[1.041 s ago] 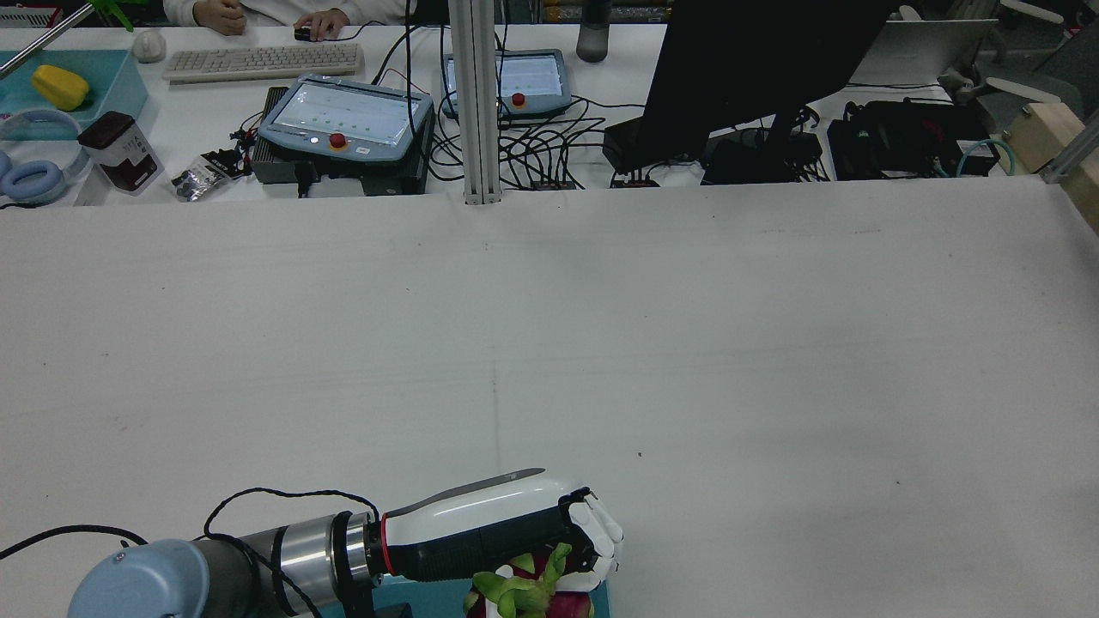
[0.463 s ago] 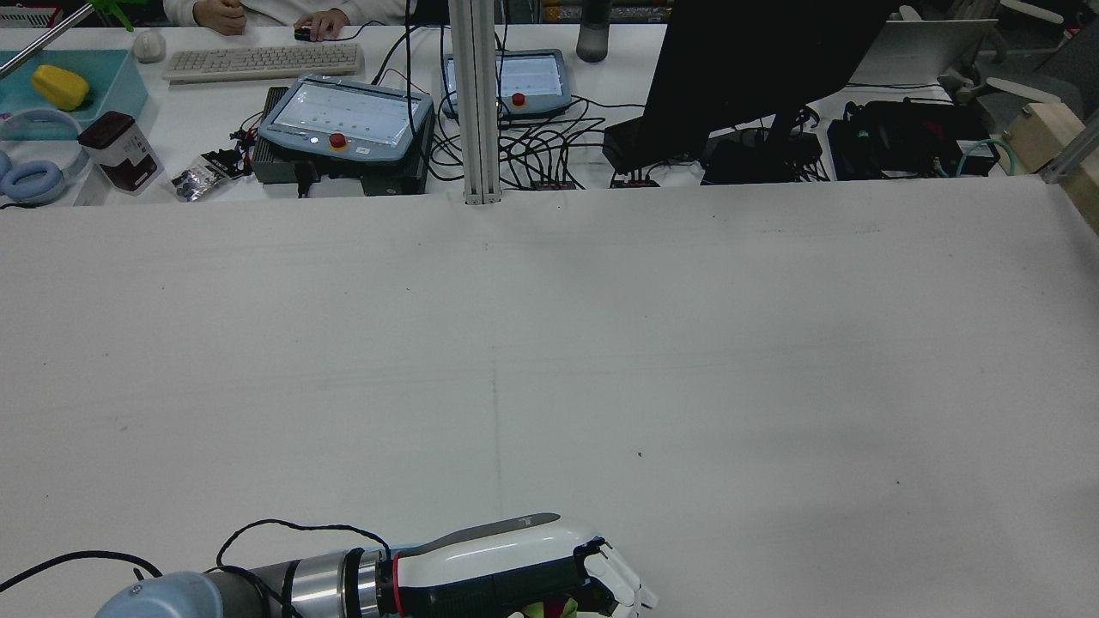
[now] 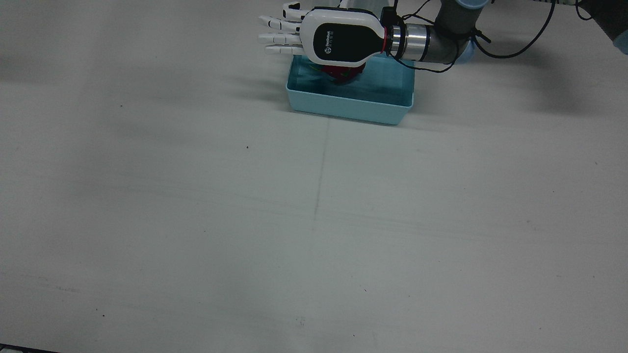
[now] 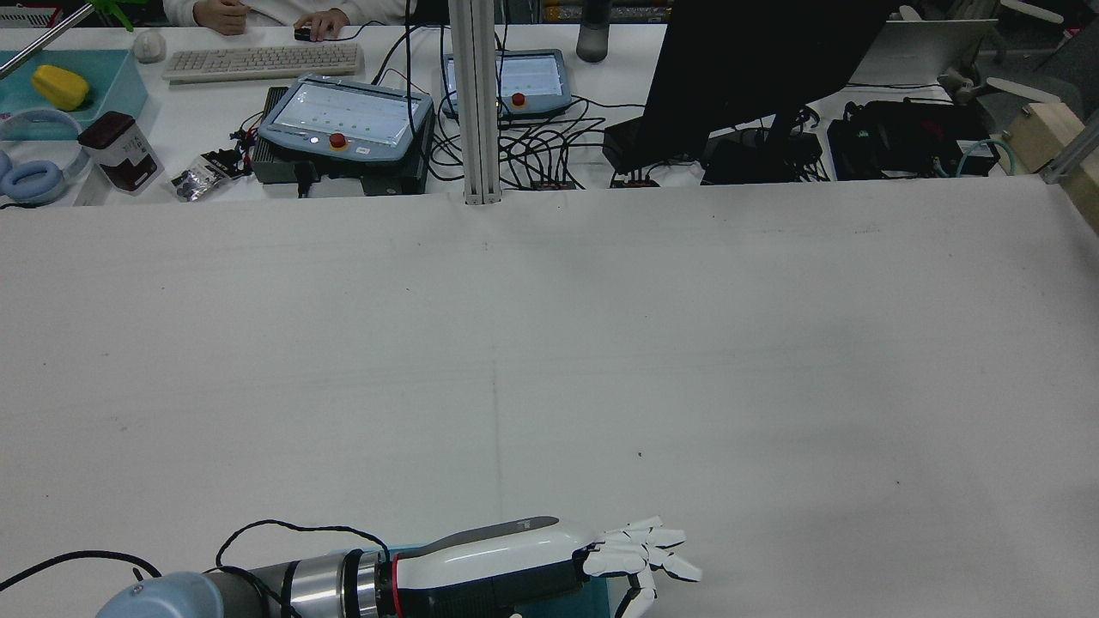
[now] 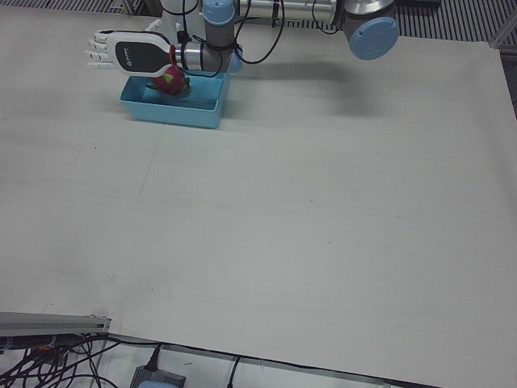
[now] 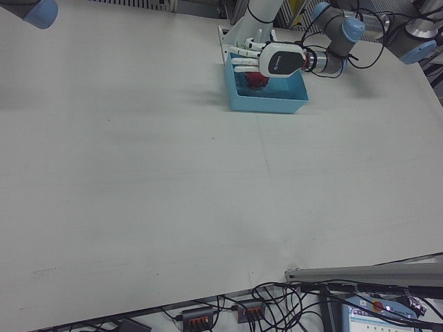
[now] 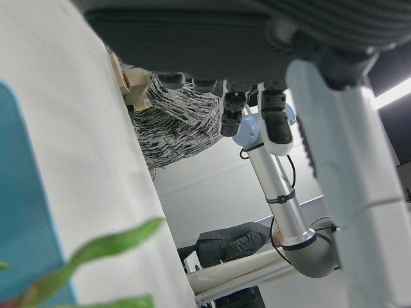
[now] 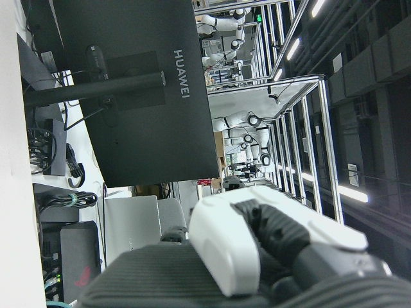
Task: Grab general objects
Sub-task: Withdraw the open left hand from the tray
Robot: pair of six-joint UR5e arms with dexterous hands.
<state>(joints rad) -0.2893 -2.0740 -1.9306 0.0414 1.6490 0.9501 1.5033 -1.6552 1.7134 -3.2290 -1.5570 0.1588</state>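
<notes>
A pink dragon fruit [image 3: 343,72] with green leaves lies in the light blue bin [image 3: 348,109] near the robot's side of the table. My left hand [image 3: 319,39] hovers flat just above it, fingers [image 3: 277,37] stretched out and spread past the bin's edge, holding nothing. The left-front view shows the same hand [image 5: 133,55] over the fruit [image 5: 171,79]; so does the right-front view, hand [image 6: 273,59] over fruit [image 6: 257,79]. In the rear view only the hand [image 4: 549,562] shows. A part of my right hand [image 8: 257,250] shows in its own view; its fingers are hidden.
The operators' desk beyond the far edge holds teach pendants [image 4: 343,116], a keyboard [image 4: 262,60], a black monitor [image 4: 738,77] and cables. A vertical aluminium post [image 4: 475,103] stands at the table's far edge. A person's hands [image 4: 322,21] rest there.
A second ago my left hand was shut on the dragon fruit; it sank toward the bin and its fingers have now spread wide. The fruit has dropped out of the rear view.
</notes>
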